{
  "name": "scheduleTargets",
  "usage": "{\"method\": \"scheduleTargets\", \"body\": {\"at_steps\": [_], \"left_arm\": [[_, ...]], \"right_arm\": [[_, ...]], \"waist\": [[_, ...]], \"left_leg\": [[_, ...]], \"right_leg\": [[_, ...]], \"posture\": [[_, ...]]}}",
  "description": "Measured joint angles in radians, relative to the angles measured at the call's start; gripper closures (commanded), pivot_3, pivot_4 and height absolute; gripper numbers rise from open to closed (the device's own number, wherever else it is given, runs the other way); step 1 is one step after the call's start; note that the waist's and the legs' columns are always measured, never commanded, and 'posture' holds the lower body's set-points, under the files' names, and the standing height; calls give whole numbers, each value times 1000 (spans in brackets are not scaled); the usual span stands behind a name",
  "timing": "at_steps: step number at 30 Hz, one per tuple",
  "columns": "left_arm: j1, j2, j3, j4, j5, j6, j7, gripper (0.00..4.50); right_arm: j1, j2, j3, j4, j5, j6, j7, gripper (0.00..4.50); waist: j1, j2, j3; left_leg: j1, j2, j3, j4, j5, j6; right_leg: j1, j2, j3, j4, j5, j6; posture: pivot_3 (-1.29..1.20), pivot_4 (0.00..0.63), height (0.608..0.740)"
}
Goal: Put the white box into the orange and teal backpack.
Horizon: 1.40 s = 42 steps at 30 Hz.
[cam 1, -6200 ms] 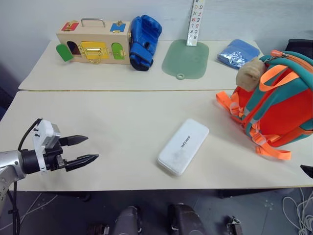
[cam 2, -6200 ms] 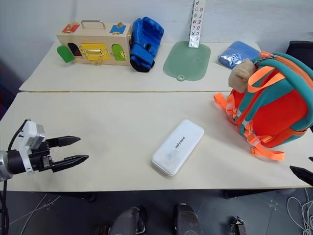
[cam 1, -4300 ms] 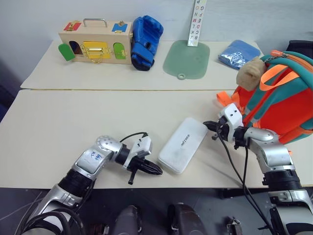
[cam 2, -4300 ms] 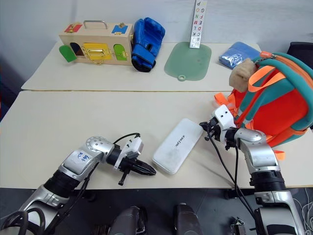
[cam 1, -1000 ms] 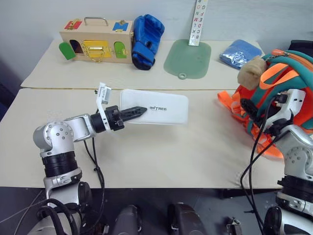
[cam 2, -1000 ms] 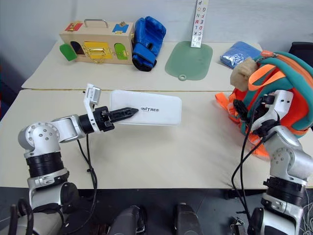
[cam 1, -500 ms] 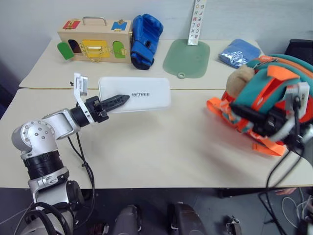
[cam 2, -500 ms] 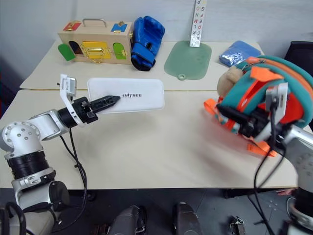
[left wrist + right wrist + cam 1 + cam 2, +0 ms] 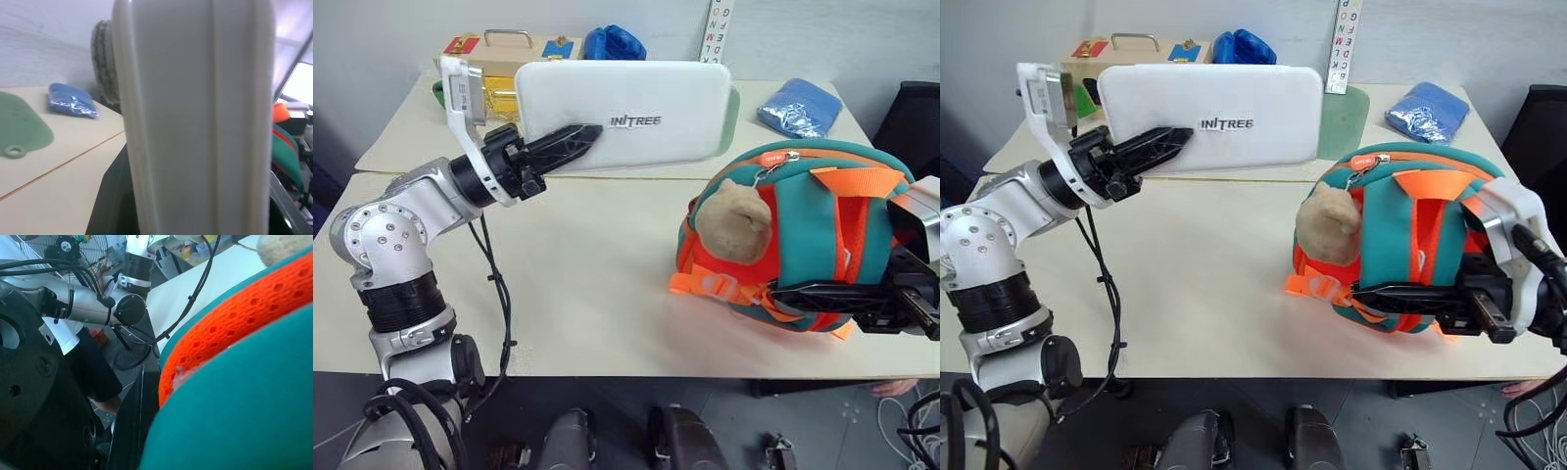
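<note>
This looks like a robotics lab or test room rather than a home. Two plain cream tables point(image 9: 558, 284) are pushed together against a bare grey wall, laid out with test props: a wooden latch box point(image 9: 499, 59), a green mat point(image 9: 19, 129), a blue pouch point(image 9: 800, 106), a lettered strip point(image 9: 1345, 34). A standing fan point(image 9: 80, 249), loose cables and cluttered benches sit behind.

Two pale tables point(image 9: 578, 284) stood edge to edge. The orange and teal backpack point(image 9: 803, 245) rested on the near one, at the right. On the far table lay a wooden box point(image 9: 494, 59), a green mat point(image 9: 1344, 108) and a blue pouch point(image 9: 800, 106).
</note>
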Motion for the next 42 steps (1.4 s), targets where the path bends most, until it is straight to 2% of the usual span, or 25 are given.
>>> {"method": "scheduleTargets", "body": {"at_steps": [5,9,15,18,24,29,32,34,39,42], "left_arm": [[22,25,-171,-1,112,-176,-127,3143],[0,27,-278,79,239,-370,-207,3143],[-19,35,-419,184,355,-507,-365,3143],[-81,35,-471,239,417,-588,-440,3143],[-164,-130,-545,420,504,-672,-467,3143],[-214,-324,-584,588,598,-748,-376,3143],[-217,-386,-586,639,624,-765,-341,2175],[-215,-386,-577,633,622,-753,-343,1584],[-151,-282,-533,488,578,-645,-388,59],[-117,-207,-495,408,557,-590,-396,23]], "right_arm": [[28,-35,-7,33,-42,-8,70,4473],[42,-36,-28,45,-58,-15,94,4473],[58,-35,-34,41,-87,-34,109,4473],[55,-27,-31,27,-90,-49,91,4473],[41,34,15,-33,-88,-75,23,4473],[3,81,59,-55,-88,-103,-51,4473],[0,91,83,-67,-88,-114,-85,4500],[2,93,85,-79,-88,-116,-100,4500],[10,108,86,-80,-88,-123,-133,4500],[12,119,90,-80,-93,-135,-148,4500]], "waist": [[8,0,0],[12,0,0],[14,0,0],[14,0,0],[16,0,0],[19,0,0],[12,0,0],[6,0,0],[-1,0,0],[5,0,0]], "left_leg": [[0,0,0,1,0,0],[0,0,0,1,0,1],[-1,0,0,1,-1,3],[-1,0,0,1,-1,3],[-2,0,-1,2,-2,6],[-2,-1,-1,3,-3,7],[-2,0,-1,2,-3,7],[-2,1,-1,1,-3,7],[0,1,-1,1,-1,6],[0,1,-2,2,-1,6]], "right_leg": [[0,1,0,0,0,0],[1,0,0,0,0,0],[1,0,0,-2,0,0],[1,0,-1,-3,0,0],[1,0,-1,-3,1,1],[1,0,-1,-4,1,3],[1,0,-1,-4,1,3],[1,1,-1,-4,1,3],[1,1,-1,0,1,2],[1,0,-1,0,1,2]], "posture": [[0,150,740],[0,150,740],[0,150,740],[0,150,740],[0,150,740],[0,150,740],[0,150,740],[0,150,740],[0,150,740],[0,150,740]]}}
